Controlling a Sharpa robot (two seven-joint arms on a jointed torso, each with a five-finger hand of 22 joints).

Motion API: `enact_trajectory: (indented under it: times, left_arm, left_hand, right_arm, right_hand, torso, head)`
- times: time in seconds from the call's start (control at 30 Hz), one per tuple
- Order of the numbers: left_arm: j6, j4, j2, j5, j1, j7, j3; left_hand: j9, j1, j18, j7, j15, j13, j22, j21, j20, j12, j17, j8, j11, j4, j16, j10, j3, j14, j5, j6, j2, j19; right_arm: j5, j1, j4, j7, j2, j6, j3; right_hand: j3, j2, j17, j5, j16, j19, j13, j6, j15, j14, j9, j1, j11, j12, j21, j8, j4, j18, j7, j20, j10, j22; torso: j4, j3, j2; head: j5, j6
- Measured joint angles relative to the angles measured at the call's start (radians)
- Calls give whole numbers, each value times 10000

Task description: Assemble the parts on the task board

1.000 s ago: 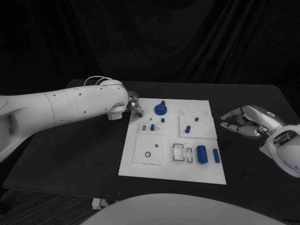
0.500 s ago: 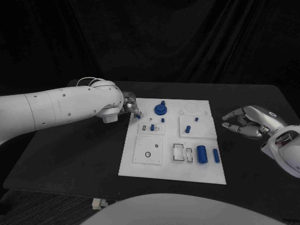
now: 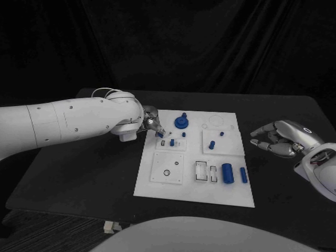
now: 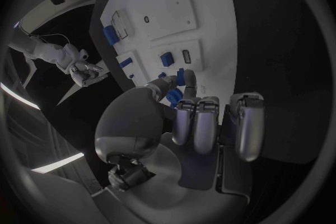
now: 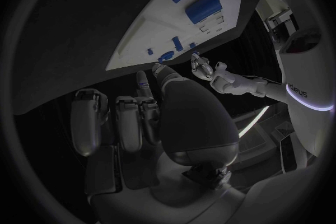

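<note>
The white task board point(image 3: 185, 181) lies in the middle of the black table. My left hand point(image 3: 151, 125) hovers over the board's far left corner and pinches a small blue part point(image 4: 181, 75) between thumb and finger. Just right of it and nearer a blue peg point(image 3: 171, 142) stands in a small square sub-plate. A blue round part point(image 3: 181, 123) stands at the far edge. Two blue cylinders point(image 3: 226, 172) point(image 3: 243, 175) lie near the board's right side. My right hand point(image 3: 281, 137) hangs right of the board, off it, fingers curled in on nothing.
Other small blue pegs point(image 3: 212, 143) point(image 3: 221, 134) stand in the board's middle right sub-plate. A square sub-plate with a ring point(image 3: 166, 171) sits on the near left. Bare table point(image 3: 85, 168) lies on both sides of the board.
My left hand has risen a little, over the board's far left corner, still pinching the blue part. The right hand has barely shifted.
</note>
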Motion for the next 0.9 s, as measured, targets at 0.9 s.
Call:
enact_trajectory:
  times: [0.9]
  left_arm:
    - [-212,-133,240,-343,-432,12,-1]
  left_hand:
    - [-4,-96,0,19,0,0,-1,-40,0,0,-1,-41,0,-26,0,0,135,0,-259,55,-10,0]
  right_arm:
    - [0,-45,7,19,-36,-11,0]
  right_hand:
    - [28,0,0,47,1,0,0,0,0,0,-7,0,0,0,-65,0,-28,1,0,0,0,-2]
  torso:
    - [-14,7,4]
  head:
    - [66,0]
